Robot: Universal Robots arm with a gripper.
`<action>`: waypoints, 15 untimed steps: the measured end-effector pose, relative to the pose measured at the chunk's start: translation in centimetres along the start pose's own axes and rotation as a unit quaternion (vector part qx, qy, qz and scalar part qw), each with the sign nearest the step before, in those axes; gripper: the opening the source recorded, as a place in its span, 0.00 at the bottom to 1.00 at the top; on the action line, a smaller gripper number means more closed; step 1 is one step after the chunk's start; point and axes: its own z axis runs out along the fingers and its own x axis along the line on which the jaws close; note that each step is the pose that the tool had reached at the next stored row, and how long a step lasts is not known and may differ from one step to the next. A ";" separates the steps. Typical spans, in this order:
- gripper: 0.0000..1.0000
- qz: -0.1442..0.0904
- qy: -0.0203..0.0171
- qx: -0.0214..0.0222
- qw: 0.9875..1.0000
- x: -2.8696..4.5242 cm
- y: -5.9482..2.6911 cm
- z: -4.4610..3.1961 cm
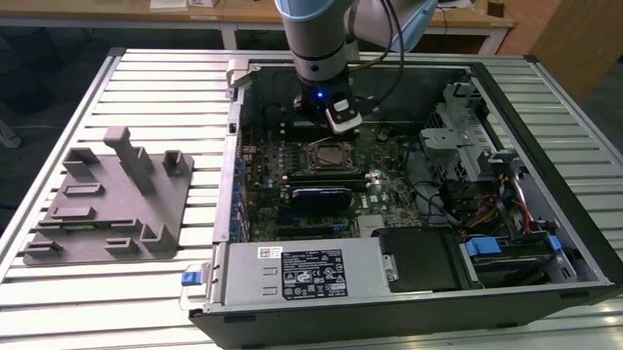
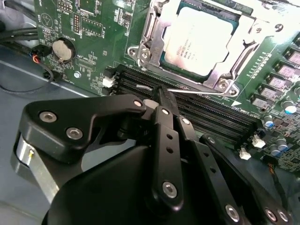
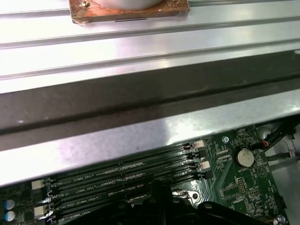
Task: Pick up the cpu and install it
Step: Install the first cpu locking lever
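Slatted metal table (image 1: 146, 292) carries an open case (image 1: 545, 219). We see the cpu (image 2: 205, 41) already seated in its socket (image 2: 145, 51), frame closed. Our gripper (image 2: 161, 101), clenched and empty, hangs over the memory slots (image 2: 206, 115) just beside it.

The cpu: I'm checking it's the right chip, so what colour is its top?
Pale silver-grey metal, clearest in the second wrist view, where the cpu sits in the socket.

Bright overhead light, rail glare, perhaps soft
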 end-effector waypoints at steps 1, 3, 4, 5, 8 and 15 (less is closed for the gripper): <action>0.11 0.000 0.000 0.000 1.000 0.00 0.00 0.00; 0.11 0.000 0.000 0.000 1.000 0.32 -0.07 -0.08; 0.11 0.000 0.000 0.000 1.000 0.32 -0.07 -0.08; 0.11 0.000 0.000 0.000 1.000 0.34 -0.08 -0.08; 0.11 0.000 0.000 0.000 1.000 0.36 -0.09 -0.08; 0.11 0.003 -0.001 0.002 1.000 0.36 -0.09 -0.06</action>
